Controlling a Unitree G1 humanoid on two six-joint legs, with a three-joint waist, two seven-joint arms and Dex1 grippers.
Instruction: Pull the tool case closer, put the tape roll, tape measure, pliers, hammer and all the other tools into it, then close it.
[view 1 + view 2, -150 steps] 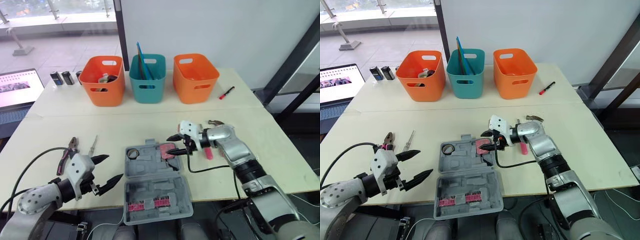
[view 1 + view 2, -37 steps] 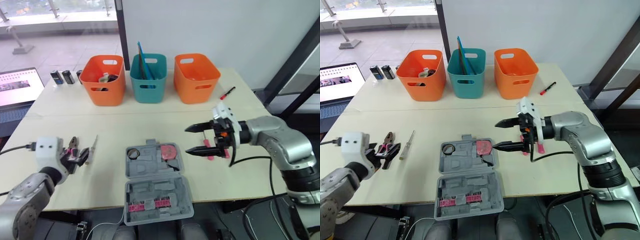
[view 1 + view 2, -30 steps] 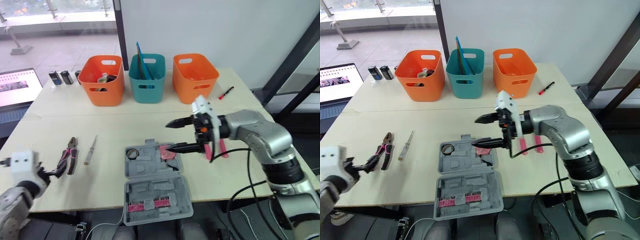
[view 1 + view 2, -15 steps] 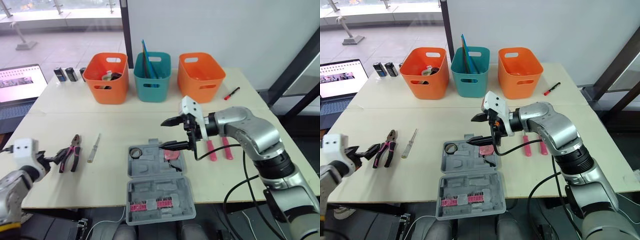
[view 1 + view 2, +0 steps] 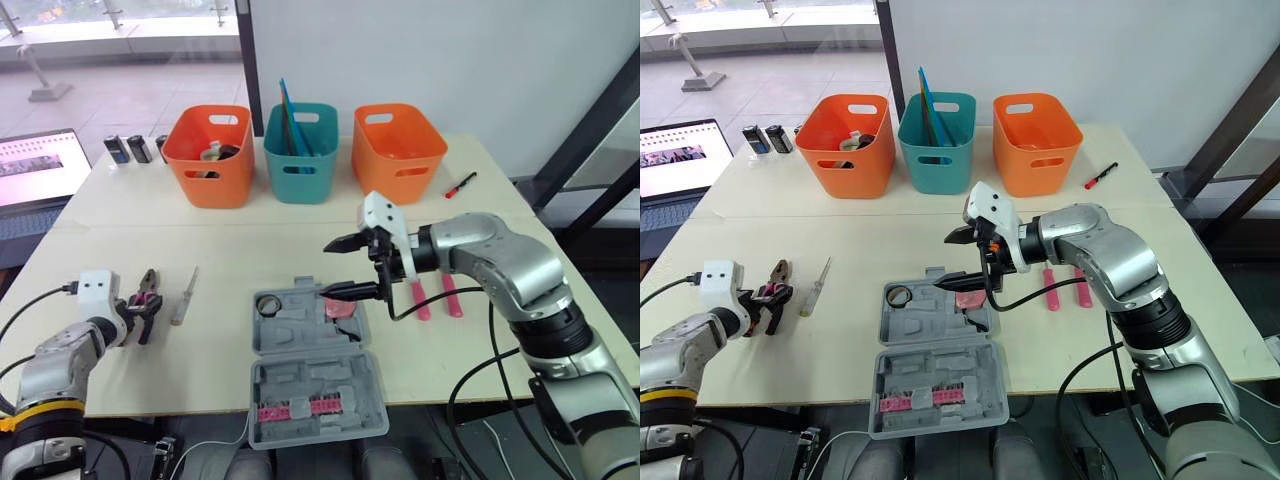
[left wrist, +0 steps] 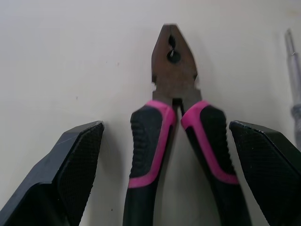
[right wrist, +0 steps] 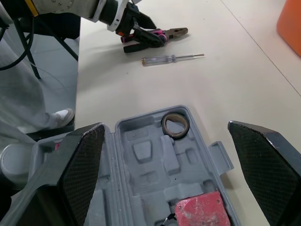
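1. The pliers (image 6: 174,80) lie flat on the table (image 5: 250,250), near its left edge. Their long axis runs straight along the left gripper (image 6: 167,129). The metal head points away from the gripper and the pink-and-black handles point back toward it.
2. The left gripper's jaws are wide apart. One jaw stands on each side of the two handles, close beside them but not touching. They hold nothing.
3. The left arm is much the nearer to the pliers. From here, closing on the handles looks like the next move.
4. The right gripper (image 5: 330,268) hovers over the far half of the tool case (image 5: 320,372). Its jaws are wide and empty.
5. The one tool case lies open at the near middle of the table, well apart from the pliers and to their right.
6. Already in the case are one tape roll (image 5: 266,303) and one red tape measure (image 5: 342,305).
7. Loose on the table are one pair of pliers and one screwdriver (image 5: 185,296) just to their right. Two pink-handled tools (image 5: 418,298) lie right of the case, their heads hidden behind the right arm.
8. At the far side stand three baskets (image 5: 208,155), two orange and one teal, and there is one red marker (image 5: 460,185).
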